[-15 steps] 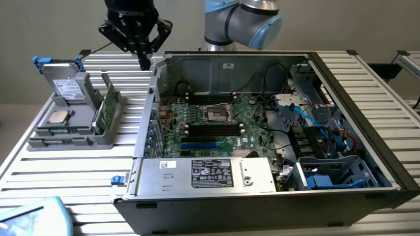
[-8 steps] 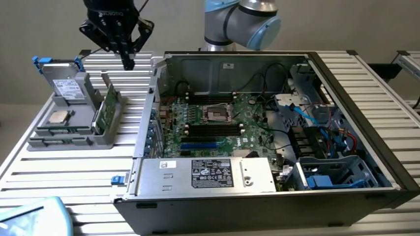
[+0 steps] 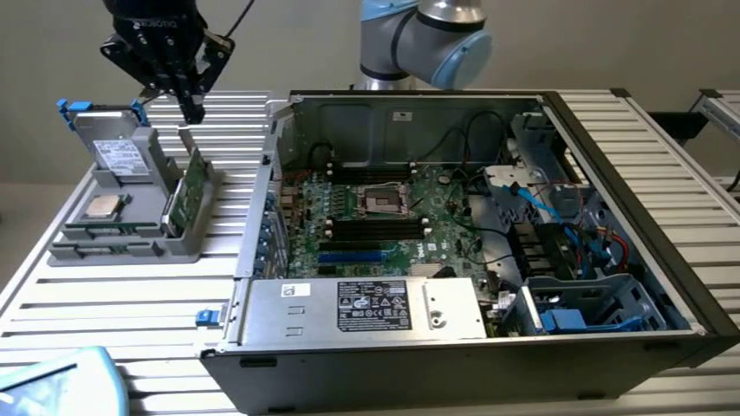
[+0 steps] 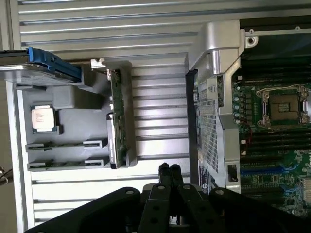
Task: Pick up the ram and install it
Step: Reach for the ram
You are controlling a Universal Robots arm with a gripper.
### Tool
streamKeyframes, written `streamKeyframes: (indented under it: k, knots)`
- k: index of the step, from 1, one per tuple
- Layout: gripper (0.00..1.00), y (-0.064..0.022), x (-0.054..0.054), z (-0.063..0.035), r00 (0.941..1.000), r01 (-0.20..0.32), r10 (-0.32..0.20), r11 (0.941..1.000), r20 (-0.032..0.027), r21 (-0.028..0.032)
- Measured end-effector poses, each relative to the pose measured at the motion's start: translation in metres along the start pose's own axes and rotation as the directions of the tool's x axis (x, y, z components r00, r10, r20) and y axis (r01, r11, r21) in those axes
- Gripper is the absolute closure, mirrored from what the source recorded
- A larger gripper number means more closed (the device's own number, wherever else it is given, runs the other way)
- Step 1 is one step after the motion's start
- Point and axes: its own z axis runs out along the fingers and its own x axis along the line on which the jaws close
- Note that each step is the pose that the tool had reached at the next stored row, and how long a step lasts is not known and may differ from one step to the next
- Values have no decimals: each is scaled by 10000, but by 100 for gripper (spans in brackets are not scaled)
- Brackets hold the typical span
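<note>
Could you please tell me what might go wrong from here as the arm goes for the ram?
1. The shut gripper hangs high and to the right of the tall green card in the gray holder; crossing too low from here could strike it instead of reaching the ram, seemingly edge-up in the low slots.
2. The case wall stands close beside the holder, so a low carry might clip it.

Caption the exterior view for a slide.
Gripper hovers over the gap between the gray parts tray and the open computer case.

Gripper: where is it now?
At the exterior view's left, the gripper hangs to the right of the gray holder and its upright green card, over the gap beside the computer case.
</note>
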Motion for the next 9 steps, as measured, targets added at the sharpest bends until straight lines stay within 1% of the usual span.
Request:
streamKeyframes:
  k: [9]
  knots:
    - [89,-15,408,2,9999,-6,6,10000,-105,5]
